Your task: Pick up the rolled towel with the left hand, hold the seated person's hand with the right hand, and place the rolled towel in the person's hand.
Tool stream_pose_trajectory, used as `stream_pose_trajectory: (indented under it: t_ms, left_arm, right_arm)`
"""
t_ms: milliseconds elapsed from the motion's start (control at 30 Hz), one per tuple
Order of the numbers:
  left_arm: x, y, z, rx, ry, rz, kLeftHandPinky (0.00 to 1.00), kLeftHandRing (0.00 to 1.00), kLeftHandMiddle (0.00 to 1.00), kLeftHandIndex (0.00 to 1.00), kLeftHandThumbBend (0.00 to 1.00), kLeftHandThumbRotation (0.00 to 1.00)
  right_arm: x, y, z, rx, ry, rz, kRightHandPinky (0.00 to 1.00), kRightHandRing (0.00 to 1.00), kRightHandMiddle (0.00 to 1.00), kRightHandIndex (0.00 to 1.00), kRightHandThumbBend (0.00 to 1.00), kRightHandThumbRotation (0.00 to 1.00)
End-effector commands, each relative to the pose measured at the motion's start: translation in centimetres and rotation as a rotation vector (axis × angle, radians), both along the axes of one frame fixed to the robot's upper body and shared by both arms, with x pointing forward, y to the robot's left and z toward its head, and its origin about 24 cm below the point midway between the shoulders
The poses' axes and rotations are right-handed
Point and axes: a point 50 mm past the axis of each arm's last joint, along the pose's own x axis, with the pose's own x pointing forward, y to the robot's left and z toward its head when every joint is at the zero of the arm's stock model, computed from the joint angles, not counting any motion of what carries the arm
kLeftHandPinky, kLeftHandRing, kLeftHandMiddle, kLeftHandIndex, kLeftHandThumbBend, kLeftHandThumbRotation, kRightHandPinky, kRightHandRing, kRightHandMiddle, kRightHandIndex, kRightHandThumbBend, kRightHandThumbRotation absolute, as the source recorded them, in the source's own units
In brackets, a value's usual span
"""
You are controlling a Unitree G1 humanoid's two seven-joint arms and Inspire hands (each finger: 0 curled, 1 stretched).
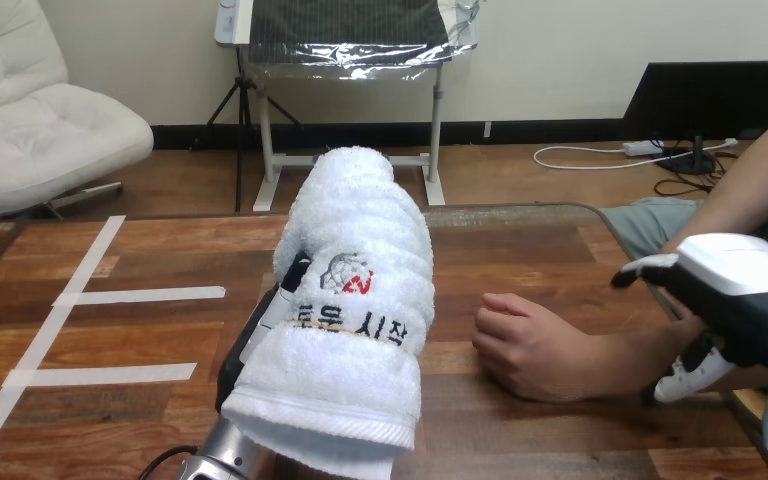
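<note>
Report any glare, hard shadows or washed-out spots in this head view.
Head view: the light is soft and even, with no hard shadows; the wooden table carries a faint sheen toward its far edge; the white rolled towel is bright, yet its folds still read; a soft shadow edges the person's hand.

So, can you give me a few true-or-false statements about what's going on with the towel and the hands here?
1. The rolled towel lies flat on the table. False: the left hand grips it and holds it up.
2. The person's hand rests on the table. True.
3. The rolled towel is already in the person's hand. False: the two are apart.
4. The right hand is at the person's forearm. True.
</note>
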Motion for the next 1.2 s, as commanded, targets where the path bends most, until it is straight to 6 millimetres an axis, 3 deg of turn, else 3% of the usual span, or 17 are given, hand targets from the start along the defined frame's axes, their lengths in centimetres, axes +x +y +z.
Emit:
stream_pose_trajectory:
  t_ms: [0,1167]
  left_arm:
    - [1.0,-2.1,2.5,-0.101,-0.118,-0.001,0.21,0.30,0.39,0.49,0.59,0.00]
    - [1.0,-1.8,2.8,-0.111,-0.129,0.015,0.19,0.29,0.38,0.50,0.56,0.01]
  right_arm:
    - [1.3,1.1,2.8,-0.063,-0.064,0.058,0.84,0.91,0.90,0.85,0.82,0.04]
    - [2.8,2.5,0.7,-0.151,0.092,0.096,0.89,0.93,0.93,0.87,0.78,0.03]
